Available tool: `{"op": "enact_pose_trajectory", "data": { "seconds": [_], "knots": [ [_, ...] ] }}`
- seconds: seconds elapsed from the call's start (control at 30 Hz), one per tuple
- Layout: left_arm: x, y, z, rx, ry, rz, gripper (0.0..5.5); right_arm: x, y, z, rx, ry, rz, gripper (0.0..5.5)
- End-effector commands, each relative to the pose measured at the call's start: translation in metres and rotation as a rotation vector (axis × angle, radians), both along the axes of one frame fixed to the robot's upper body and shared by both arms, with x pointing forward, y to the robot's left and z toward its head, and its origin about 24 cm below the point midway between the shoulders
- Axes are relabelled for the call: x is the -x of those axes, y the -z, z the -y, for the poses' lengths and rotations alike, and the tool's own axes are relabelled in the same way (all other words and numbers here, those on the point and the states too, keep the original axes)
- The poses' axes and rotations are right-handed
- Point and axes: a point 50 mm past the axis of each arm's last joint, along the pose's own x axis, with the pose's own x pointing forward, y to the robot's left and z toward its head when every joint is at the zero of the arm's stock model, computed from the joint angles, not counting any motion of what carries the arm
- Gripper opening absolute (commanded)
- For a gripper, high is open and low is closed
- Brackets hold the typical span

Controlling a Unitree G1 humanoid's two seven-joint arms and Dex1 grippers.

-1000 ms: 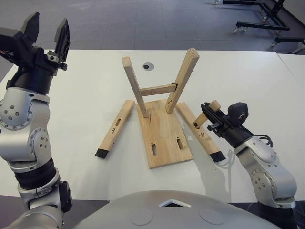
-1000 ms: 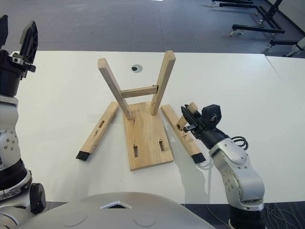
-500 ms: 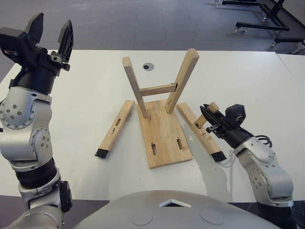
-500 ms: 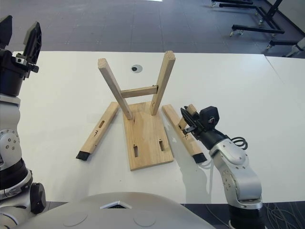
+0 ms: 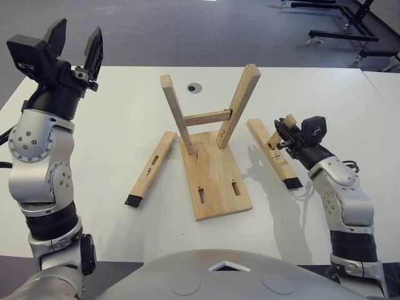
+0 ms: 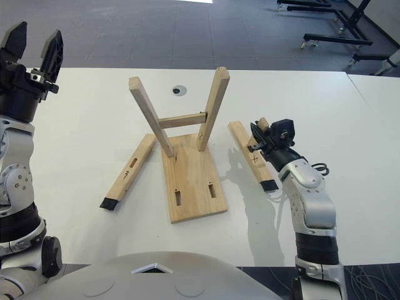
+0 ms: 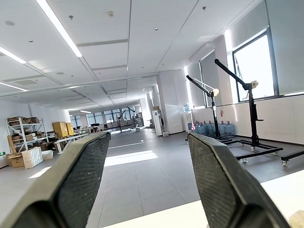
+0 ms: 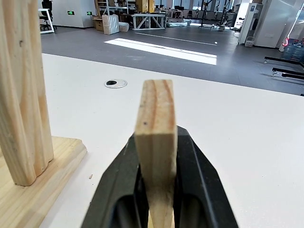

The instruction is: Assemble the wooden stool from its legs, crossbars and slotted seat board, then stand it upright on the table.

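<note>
**Stool parts on the tabletop, seen from the head camera.** The slotted seat board [image 5: 215, 181] is laid flat on the white tabletop [image 5: 106, 131], its long axis running away from the robot. Two legs are set upright at the board's far end: the left standing leg [image 5: 178, 115] and the right standing leg [image 5: 237, 106]. They are tilted apart toward their tops and joined by a fitted crossbar [image 5: 208, 117] lying roughly level.

A loose leg [image 5: 150, 167] is laid flat just left of the board. Its long axis runs from far right to near left, with the black-capped end nearest the robot. A second leg [image 5: 280, 167] is seen right of the board and apart from it. Its axis runs from far left to near right, capped end near.

The right claw [image 5: 284, 134] is closed on a short crossbar [image 8: 156, 137], which meets the second leg about mid-length and points up and away. The left claw [image 5: 74, 42] is held high over the tabletop's far left edge, spread wide with nothing held.
</note>
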Motion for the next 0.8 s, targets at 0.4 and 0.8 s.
{"op": "enact_pose_trajectory", "data": {
  "seconds": [0.4, 0.8],
  "knots": [
    [-0.004, 0.01, 0.002, 0.011, -0.017, -0.024, 2.97, -0.01, -0.008, 0.01, -0.145, 0.085, 0.003, 1.38],
    [0.008, 0.009, 0.002, 0.147, 0.052, 0.031, 2.97, -0.017, -0.052, 0.01, -0.09, -0.013, 0.177, 3.51]
  ]
}}
